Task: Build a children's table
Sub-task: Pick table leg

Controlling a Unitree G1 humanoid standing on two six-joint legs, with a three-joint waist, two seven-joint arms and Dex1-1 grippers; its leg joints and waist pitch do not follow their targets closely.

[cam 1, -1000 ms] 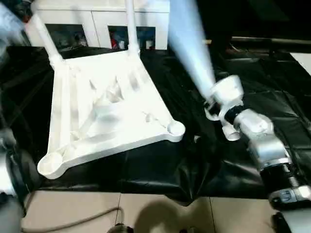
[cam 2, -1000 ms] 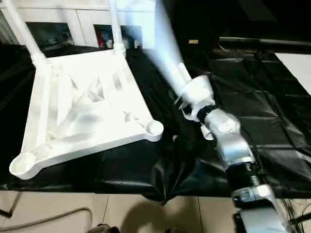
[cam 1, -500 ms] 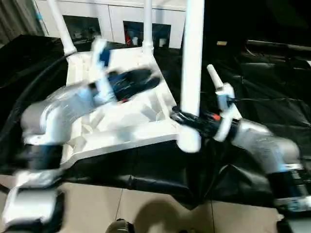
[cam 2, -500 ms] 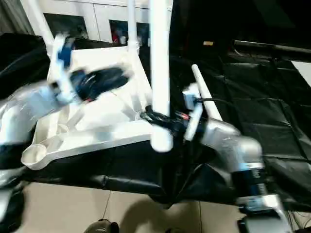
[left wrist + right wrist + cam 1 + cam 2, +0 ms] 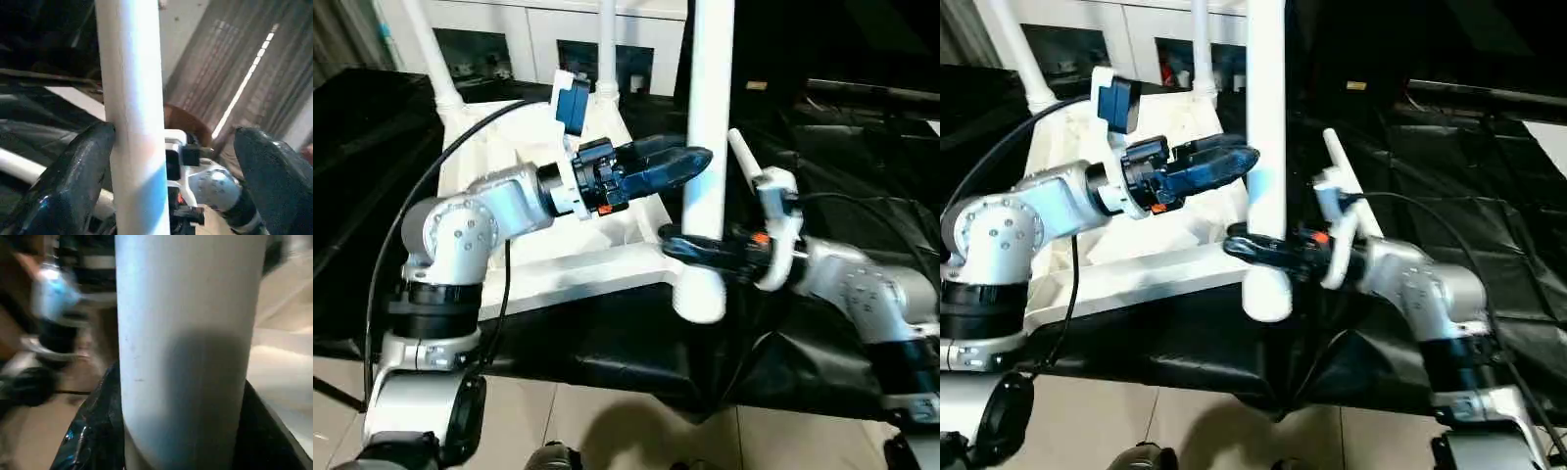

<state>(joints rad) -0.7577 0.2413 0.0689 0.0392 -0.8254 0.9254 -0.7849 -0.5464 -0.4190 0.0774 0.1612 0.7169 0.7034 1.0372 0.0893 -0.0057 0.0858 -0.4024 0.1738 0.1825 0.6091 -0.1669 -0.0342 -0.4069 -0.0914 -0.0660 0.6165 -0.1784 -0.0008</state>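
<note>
The right end effector (image 5: 690, 245) is clamped round an upright leg (image 5: 707, 117) just off the tabletop's (image 5: 607, 259) near corner. The left end effector (image 5: 690, 162), fingers spread, reaches toward it. Next, seemingly: steady the leg and seat it in the corner socket.

Held leg (image 5: 706, 147) now upright in right pincer (image 5: 690, 247); left pincer (image 5: 690, 162) newly beside it.

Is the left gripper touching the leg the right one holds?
Touching: in the left wrist view one finger of the open left gripper presses the leg.
</note>
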